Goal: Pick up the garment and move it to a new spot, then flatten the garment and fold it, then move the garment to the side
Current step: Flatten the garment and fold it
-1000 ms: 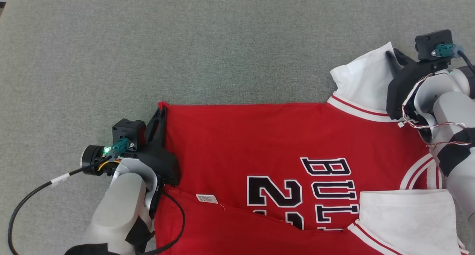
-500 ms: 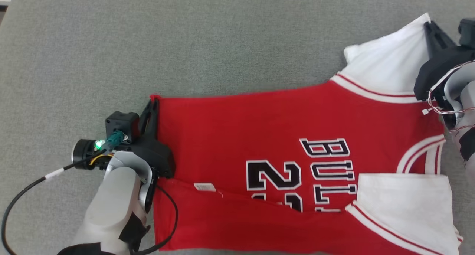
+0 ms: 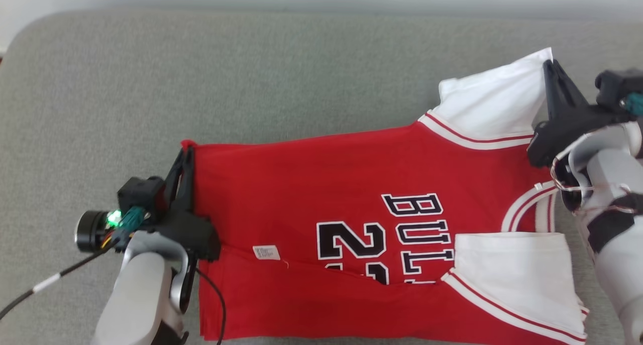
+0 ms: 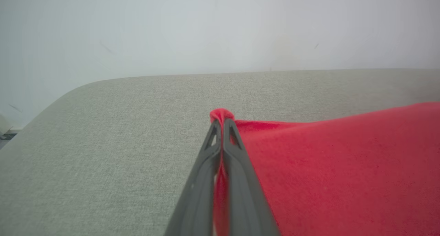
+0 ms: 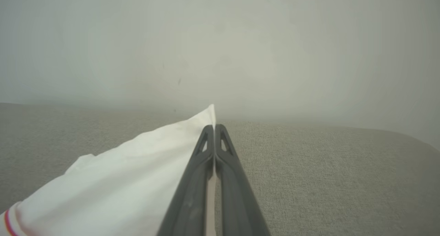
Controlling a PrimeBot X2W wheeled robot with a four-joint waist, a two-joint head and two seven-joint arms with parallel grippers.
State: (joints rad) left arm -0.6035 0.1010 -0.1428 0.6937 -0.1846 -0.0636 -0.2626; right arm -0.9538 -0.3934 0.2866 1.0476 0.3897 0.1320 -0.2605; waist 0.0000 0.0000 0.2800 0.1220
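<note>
Grey woven tabletop (image 3: 301, 74) with rounded corner; pale wall (image 4: 220, 26) behind

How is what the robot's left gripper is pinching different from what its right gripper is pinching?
The left gripper pinches the red corner of the jersey; the right gripper pinches its white sleeve. The red corner bunches into a bump past the left fingers; the white sleeve ends in a sharp point. Both are shut on one jersey.
</note>
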